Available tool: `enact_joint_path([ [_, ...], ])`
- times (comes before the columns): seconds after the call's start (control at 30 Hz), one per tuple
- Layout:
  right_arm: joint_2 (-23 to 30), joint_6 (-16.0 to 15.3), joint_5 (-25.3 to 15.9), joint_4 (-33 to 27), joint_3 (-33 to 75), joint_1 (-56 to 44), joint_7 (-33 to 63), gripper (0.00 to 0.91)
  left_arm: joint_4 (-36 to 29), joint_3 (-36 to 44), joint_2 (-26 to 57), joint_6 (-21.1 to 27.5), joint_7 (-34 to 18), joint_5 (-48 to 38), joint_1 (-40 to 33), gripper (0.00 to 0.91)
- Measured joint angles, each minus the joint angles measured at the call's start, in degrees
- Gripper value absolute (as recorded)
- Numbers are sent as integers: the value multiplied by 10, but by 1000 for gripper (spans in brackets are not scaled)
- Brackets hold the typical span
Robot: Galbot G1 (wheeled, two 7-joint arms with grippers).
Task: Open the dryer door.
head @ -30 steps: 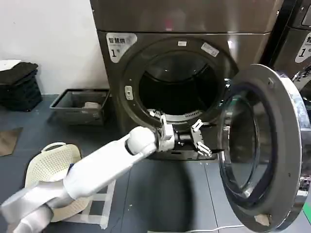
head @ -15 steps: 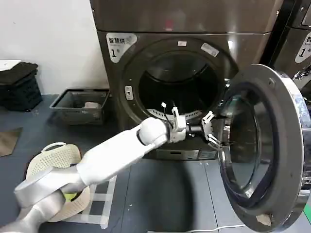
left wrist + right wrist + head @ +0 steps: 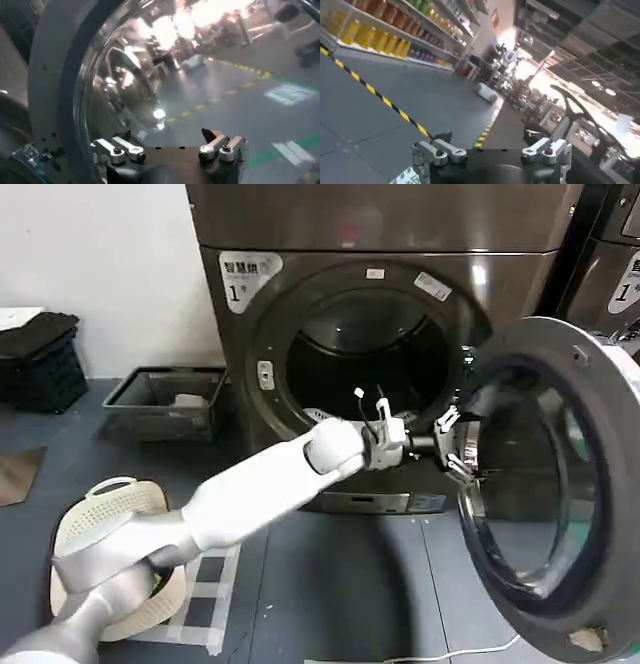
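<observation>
Chrome-rimmed dryer door (image 3: 560, 484) swung wider than before; left tool (image 3: 458, 446), fingers apart, pressed against inner rim.

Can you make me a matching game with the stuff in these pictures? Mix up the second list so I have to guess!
Things:
1. dryer door
2. left end effector
3. grey bin
4. cream basket

Where or how:
A. on the floor under the left arm
B. swung wide open on the right
C. by the wall, left of the dryer
D. open, against the door's inner rim

Pairs: 1-B, 2-D, 3-C, 4-A
</observation>
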Motion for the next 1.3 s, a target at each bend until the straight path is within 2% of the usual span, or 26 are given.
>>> enact_joint_path([
  [0.17, 5, -8, 1, -8, 4, 0, 19, 907, 16, 0, -22, -11, -7, 11, 0, 907],
  [0.3, 8, -28, 0, -20, 11, 3, 53, 907, 31, 0, -44, -23, -13, 22, 0, 907],
  [0.37, 9, -41, 0, -25, 14, 3, 70, 907, 40, 0, -56, -27, -17, 27, 2, 907],
  [0.53, 8, -96, -14, -37, 24, 4, 128, 907, 59, 0, -76, -40, -23, 44, 8, 907],
  [0.73, 8, -133, -27, -37, 36, 2, 149, 907, 83, -12, -101, -49, -30, 63, 21, 907],
  [1.07, 21, -128, -25, -22, 45, -6, 146, 907, 126, -24, -146, -63, -36, 88, 37, 907],
  [1.3, 24, -129, -21, -6, 46, -6, 143, 907, 141, -26, -146, -61, -35, 86, 35, 907],
])
